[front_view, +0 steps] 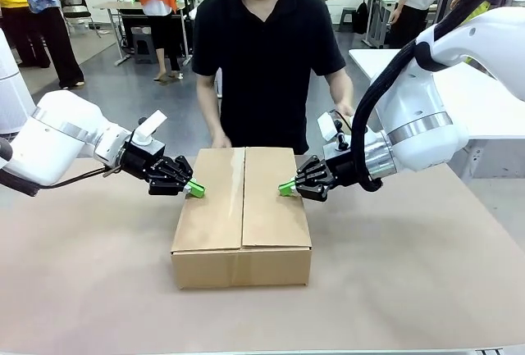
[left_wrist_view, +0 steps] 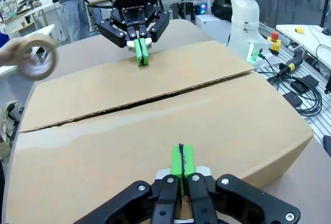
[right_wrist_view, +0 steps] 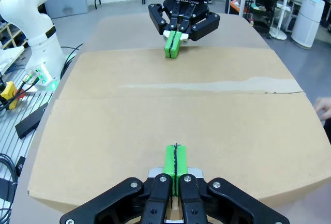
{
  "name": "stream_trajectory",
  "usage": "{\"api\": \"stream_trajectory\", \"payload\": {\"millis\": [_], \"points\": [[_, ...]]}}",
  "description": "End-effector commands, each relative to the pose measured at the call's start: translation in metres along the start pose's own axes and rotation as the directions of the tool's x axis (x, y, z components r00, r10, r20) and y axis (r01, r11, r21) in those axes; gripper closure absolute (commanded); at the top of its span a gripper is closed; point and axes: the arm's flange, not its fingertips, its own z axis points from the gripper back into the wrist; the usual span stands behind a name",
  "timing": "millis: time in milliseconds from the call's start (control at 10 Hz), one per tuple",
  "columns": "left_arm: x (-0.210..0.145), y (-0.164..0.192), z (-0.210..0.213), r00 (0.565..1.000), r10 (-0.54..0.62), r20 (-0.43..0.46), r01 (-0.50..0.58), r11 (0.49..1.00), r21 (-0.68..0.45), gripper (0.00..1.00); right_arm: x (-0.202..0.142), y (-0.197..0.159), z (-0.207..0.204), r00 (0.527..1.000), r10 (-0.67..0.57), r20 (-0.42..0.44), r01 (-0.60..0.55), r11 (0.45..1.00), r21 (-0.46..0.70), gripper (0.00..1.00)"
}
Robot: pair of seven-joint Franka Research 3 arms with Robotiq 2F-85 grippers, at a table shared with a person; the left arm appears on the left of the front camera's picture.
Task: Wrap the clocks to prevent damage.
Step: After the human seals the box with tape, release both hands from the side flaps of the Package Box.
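In the front view, a closed box [front_view: 242, 207] is sitting mid-table [front_view: 410, 289], its two top flaps meeting at a seam [front_view: 244, 195] and hiding whatever is inside. The left gripper [front_view: 194, 188], green pads pressed together on nothing, is resting its tip on the left flap's outer edge. The right gripper [front_view: 286, 187], closed the same way, is resting on the right flap's outer edge, so the two are facing each other across the box. A person [front_view: 267, 52] is standing at the far side with one hand [front_view: 220, 139] at the box's far edge, while the other hand [front_view: 343, 113] is partly hidden behind the right arm. In the left wrist view, the left gripper's pads are lying flat on the near flap, squeezed tight with only a thin dark line between them. The right gripper is pointing back from the opposite flap, and the seam is showing as a narrow dark gap. At the left edge, a blurred hand is holding a tape roll [left_wrist_view: 36, 61] beside the box. In the right wrist view, the right gripper's pads are sitting closed on the near flap, with the left gripper opposite. A pale strip is running along part of the seam, and I cannot tell whether it is tape.
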Motion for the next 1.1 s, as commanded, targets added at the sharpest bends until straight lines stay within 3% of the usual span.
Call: {"api": "stream_trajectory", "payload": {"millis": [0, 1000], "points": [[-0.0017, 0.0003, -0.0009, 1.000, 0.002, -0.006, -0.002, 1.000, 0.002, 1.00, -0.0021, 0.0003, -0.0019, 1.000, -0.013, -0.007, 0.013, 1.000, -0.001, 0.99], [-0.0017, 0.0003, -0.0009, 1.000, 0.002, -0.006, -0.002, 1.000, 0.002, 1.00, -0.0021, 0.0003, -0.0019, 1.000, -0.013, -0.007, 0.013, 1.000, -0.001, 0.99]]}}
